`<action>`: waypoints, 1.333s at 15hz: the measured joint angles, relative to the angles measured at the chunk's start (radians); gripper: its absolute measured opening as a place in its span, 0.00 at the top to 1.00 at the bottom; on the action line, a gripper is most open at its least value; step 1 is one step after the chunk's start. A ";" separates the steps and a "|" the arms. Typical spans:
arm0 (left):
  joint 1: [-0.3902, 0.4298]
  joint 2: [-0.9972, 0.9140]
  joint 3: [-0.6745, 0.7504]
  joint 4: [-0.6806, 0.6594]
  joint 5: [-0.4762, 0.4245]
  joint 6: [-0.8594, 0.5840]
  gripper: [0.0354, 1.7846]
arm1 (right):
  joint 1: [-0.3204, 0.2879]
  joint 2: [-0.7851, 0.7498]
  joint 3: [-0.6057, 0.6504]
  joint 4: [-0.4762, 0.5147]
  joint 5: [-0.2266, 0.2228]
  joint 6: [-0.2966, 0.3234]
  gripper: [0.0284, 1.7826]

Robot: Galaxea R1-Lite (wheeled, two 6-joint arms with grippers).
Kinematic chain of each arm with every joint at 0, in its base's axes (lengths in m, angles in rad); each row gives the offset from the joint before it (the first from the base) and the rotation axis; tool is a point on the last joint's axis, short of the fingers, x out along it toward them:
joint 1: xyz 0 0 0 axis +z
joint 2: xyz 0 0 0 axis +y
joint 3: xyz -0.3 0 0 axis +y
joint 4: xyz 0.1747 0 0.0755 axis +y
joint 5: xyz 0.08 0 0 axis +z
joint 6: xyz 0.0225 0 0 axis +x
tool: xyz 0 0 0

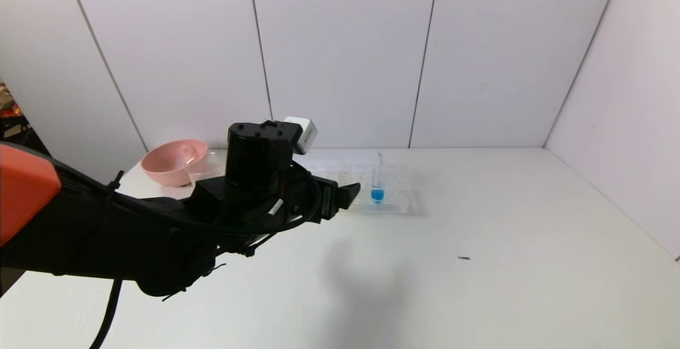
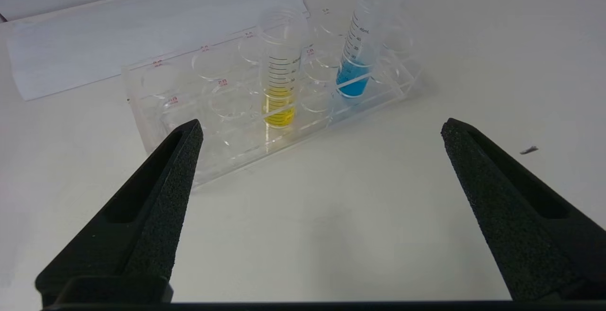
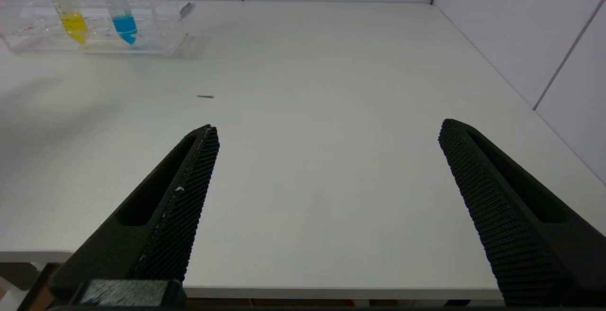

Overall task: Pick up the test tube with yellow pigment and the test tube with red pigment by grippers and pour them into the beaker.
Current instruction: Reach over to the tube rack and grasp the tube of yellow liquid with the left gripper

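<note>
Left gripper (image 2: 319,128) gapes wide before the rack (image 2: 227,112) holding the yellow tube (image 2: 280,72) beside the blue tube (image 2: 357,46).

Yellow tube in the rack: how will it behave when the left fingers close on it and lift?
The slim clear test tube with yellow liquid looks rigid and smooth, so it may slip between the textured fingers. Only its bottom holds liquid, so it is probably light. It stands upright in the clear plastic rack, so lifting straight up seems safest; a sideways pull might drag the rack.
</note>
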 joint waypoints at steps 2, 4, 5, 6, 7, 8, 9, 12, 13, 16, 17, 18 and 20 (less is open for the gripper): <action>0.000 0.029 -0.027 0.005 0.000 -0.001 0.01 | 0.000 0.000 0.000 0.000 0.000 0.000 0.05; 0.000 0.064 -0.065 0.006 0.000 -0.001 0.01 | 0.000 0.000 0.000 0.000 0.000 0.000 0.05; 0.002 0.083 -0.084 0.006 0.001 -0.001 0.01 | 0.000 0.000 0.000 0.000 0.000 0.000 0.05; 0.004 0.104 -0.106 0.007 0.003 -0.001 0.01 | -0.001 0.000 0.000 0.000 0.000 0.000 0.05; 0.006 0.124 -0.128 0.008 0.011 -0.001 0.01 | -0.001 0.000 0.000 0.000 0.000 0.000 0.05; 0.010 0.144 -0.149 0.011 0.023 0.000 0.01 | -0.001 0.000 0.000 0.000 0.000 0.000 0.05; 0.013 0.163 -0.170 0.015 0.032 0.000 0.01 | -0.001 0.000 0.000 0.000 0.000 0.000 0.05; 0.029 0.213 -0.234 0.041 0.037 -0.001 0.01 | 0.000 0.000 0.000 0.000 0.000 0.000 0.05; 0.034 0.226 -0.250 0.044 0.038 0.000 0.01 | 0.000 0.000 0.000 0.000 0.000 0.000 0.05; 0.049 0.264 -0.297 0.048 0.038 0.001 0.01 | 0.000 0.000 0.001 0.000 0.000 0.000 0.05; 0.052 0.276 -0.311 0.054 0.038 0.001 0.01 | 0.000 0.000 0.001 0.000 0.000 0.000 0.05; 0.053 0.288 -0.326 0.062 0.037 0.001 0.01 | 0.000 0.000 0.001 0.000 0.000 0.000 0.05; 0.057 0.315 -0.356 0.071 0.037 0.001 0.01 | 0.000 0.000 0.000 0.000 0.000 0.000 0.05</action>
